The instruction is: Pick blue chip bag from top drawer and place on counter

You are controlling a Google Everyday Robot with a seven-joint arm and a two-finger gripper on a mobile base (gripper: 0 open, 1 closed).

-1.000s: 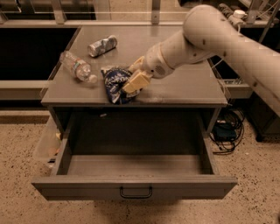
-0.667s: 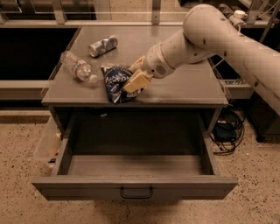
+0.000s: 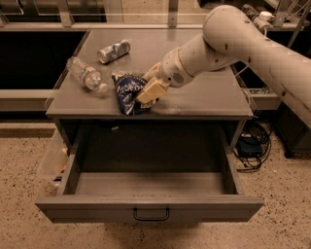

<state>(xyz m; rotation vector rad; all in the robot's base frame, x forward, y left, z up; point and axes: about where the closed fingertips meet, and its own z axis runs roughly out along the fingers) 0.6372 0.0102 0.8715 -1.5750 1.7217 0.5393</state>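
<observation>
Arm still, gripper opened: it [image 3: 149,90] rests against bag [image 3: 126,93] on counter [image 3: 204,97].
Bag lies just left, long axis near-far; grasp cannot be told.

Dim warm light; end effector [image 3: 144,88] over counter [image 3: 204,97]

Setting: robot test lab or workshop. Evidence: speckled hard floor [image 3: 24,194]; grey counter [image 3: 209,95] over an open metal top drawer [image 3: 97,210]; loose cables [image 3: 251,148] on the floor at right; metal frame posts [image 3: 172,12] behind. Gripper [image 3: 148,91] low over the counter's front, at the blue chip bag [image 3: 125,90].
</observation>
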